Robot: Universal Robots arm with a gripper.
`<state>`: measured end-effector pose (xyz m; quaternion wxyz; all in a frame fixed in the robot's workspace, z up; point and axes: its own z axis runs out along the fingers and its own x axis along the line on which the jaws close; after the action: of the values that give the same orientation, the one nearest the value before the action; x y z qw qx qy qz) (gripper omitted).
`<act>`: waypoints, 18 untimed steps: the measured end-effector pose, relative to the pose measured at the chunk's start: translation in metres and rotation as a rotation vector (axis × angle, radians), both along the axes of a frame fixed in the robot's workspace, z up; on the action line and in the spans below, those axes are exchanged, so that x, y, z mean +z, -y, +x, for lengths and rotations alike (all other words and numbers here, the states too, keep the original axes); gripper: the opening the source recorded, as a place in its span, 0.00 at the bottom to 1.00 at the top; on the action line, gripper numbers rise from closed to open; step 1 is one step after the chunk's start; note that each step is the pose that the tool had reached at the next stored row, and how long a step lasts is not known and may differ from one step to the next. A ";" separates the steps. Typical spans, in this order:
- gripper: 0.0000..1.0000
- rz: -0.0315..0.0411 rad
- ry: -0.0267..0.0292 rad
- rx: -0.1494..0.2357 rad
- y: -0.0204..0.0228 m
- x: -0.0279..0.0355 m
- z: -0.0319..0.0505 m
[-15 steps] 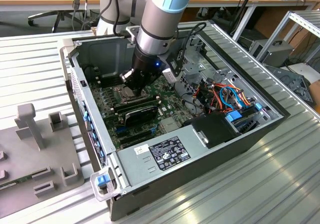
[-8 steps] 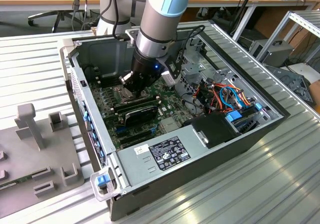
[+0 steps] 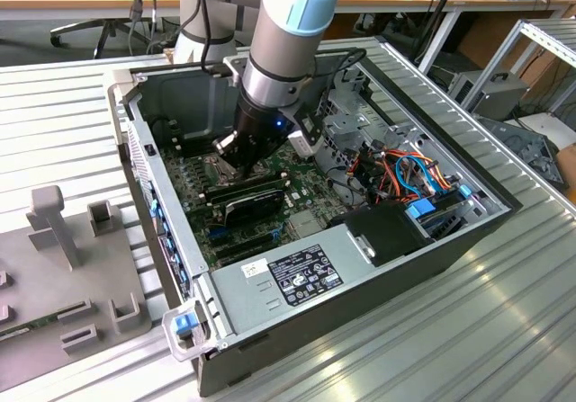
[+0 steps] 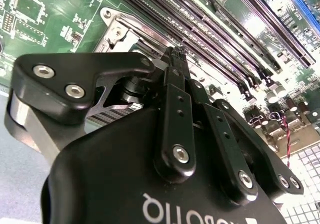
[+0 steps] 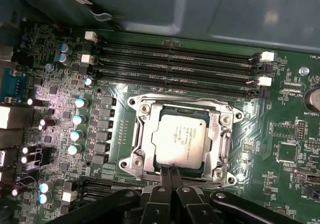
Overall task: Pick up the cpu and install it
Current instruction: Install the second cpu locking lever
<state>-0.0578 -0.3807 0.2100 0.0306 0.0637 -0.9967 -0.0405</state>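
Now I am looking down through the first wrist view at the cpu (image 5: 182, 140), a small, flat square chip with a pale silver-grey metal face, and it is sitting inside the dark square socket with its silvery metal frame (image 5: 141, 136) on the green motherboard (image 5: 290, 149). The black end effector (image 5: 171, 171) is hanging at the near edge of that socket, its two fingertips (image 5: 165, 173) pressed together with no gap between them and nothing pinched; the tips are touching or all but touching the frame's edge just beside the chip, and I cannot tell which. Beyond the socket, the long black memory slots (image 5: 180, 58) are running side by side across the board, and a column of small silver-topped capacitors (image 5: 77, 126) is standing beside the frame.

In the second wrist view I am seeing the end effector (image 4: 176, 58) from behind its black linkage, the fingers (image 4: 175, 88) closed to a point above the metal frame (image 4: 117, 31) and the memory slots (image 4: 210, 28).

In the exterior view the grey and pale blue robot arm (image 3: 288, 33) is reaching down into the open black computer case (image 3: 297, 276), which is lying on the ribbed metal worktop (image 3: 504, 312), with the end effector (image 3: 236, 150) low over the motherboard (image 3: 202, 231) toward the far left of the case. A grey fixture plate with upright blocks (image 3: 63, 267) is lying at the exterior view's left.
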 end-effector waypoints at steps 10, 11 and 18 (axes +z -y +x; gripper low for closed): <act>0.11 0.0015 -0.0001 0.000 -0.0006 -0.0048 -0.0047; 0.11 0.0021 -0.0001 0.000 -0.0009 -0.0053 -0.0050; 0.11 0.0046 -0.0001 0.000 -0.0022 -0.0062 -0.0052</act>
<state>-0.0630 -0.3785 0.2037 0.0305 0.0638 -0.9966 -0.0427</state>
